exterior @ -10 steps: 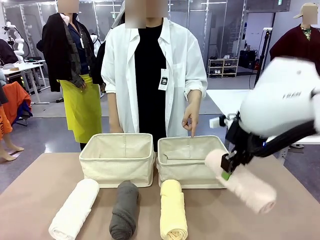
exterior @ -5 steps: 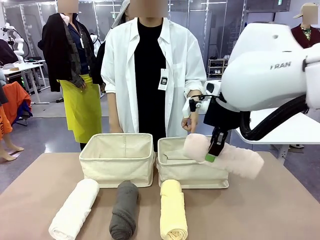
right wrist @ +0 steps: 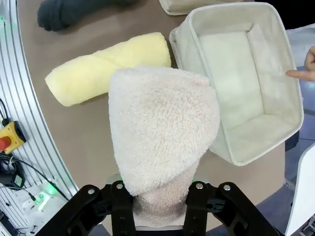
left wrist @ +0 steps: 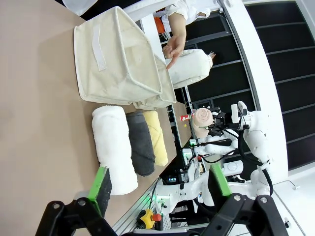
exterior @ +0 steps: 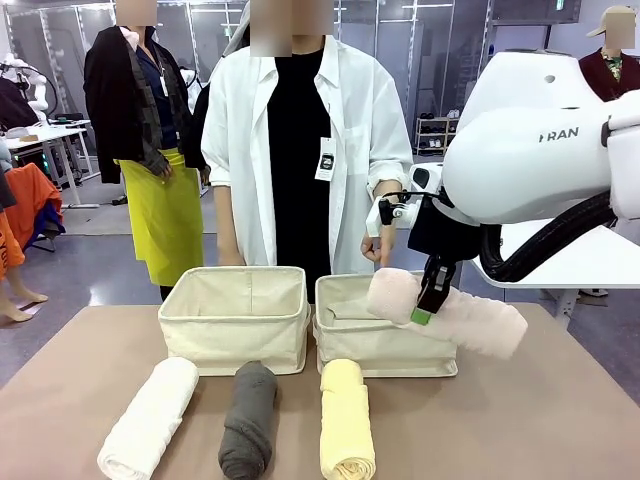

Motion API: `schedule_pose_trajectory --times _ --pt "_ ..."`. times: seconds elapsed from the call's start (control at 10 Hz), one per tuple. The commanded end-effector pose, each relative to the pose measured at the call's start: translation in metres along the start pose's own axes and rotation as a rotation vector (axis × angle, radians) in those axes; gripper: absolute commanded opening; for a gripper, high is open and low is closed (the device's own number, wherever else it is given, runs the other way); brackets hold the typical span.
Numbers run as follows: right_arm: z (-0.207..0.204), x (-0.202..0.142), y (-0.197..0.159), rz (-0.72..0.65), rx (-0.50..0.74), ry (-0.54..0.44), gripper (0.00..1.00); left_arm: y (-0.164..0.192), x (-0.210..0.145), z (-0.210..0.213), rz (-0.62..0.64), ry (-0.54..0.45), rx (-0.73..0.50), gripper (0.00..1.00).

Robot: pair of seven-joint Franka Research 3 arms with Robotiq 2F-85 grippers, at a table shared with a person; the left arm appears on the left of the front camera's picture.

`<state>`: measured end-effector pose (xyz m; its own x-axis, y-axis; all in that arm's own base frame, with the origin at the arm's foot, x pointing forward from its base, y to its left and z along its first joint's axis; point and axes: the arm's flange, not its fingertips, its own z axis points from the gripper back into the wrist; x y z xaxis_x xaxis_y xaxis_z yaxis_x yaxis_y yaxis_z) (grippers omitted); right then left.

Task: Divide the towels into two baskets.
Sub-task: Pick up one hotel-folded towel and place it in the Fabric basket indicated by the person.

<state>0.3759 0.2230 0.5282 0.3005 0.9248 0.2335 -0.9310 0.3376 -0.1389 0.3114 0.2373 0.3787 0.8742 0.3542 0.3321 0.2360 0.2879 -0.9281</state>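
My left pincer (left wrist: 161, 182) stands wide open with nothing in it. Along the lower left of the front view three rolls lie side by side on the brown desk (exterior: 560, 430): the white terry towel roll (exterior: 150, 418), the dark grey towel roll (exterior: 248, 420) and, nearer the centre, the pale yellow towel roll (exterior: 346, 418). Behind them stand the left beige canvas basket (exterior: 235, 320) and, just beside it, the right beige canvas basket (exterior: 372, 345), both empty as far as I can see. A person's hand (exterior: 380, 238) points down at the right basket's far rim. At centre right my right pincer (exterior: 428, 300) is clamped around the middle of the pale pink towel roll (exterior: 470, 318), held in the air over that basket's near right corner. I judge this to be the placing of the first towel. The next move calls for bringing the roll over the opening, lining it up with the basket's length, lowering it and letting go.
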Motion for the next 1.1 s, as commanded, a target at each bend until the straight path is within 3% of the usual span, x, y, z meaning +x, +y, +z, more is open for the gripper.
schedule_pose_trajectory --times 0.0,0.3,0.5,1.0 --pt "0.0 0.018 -0.013 0.114 -0.072 -0.017 0.37 -0.001 -0.001 0.003 -0.002 0.0 0.001 1.0" --pt "-0.018 0.069 -0.081 0.285 -0.062 0.005 0.37 -0.001 -0.001 0.003 -0.002 0.0 0.001 1.0" --pt "-0.056 0.091 -0.115 0.38 -0.065 0.122 0.37 -0.001 -0.001 0.003 -0.002 0.0 0.001 1.0" --pt "-0.136 0.117 -0.151 0.426 -0.111 0.12 0.37 -0.001 -0.001 0.003 -0.002 0.0 0.001 1.0"
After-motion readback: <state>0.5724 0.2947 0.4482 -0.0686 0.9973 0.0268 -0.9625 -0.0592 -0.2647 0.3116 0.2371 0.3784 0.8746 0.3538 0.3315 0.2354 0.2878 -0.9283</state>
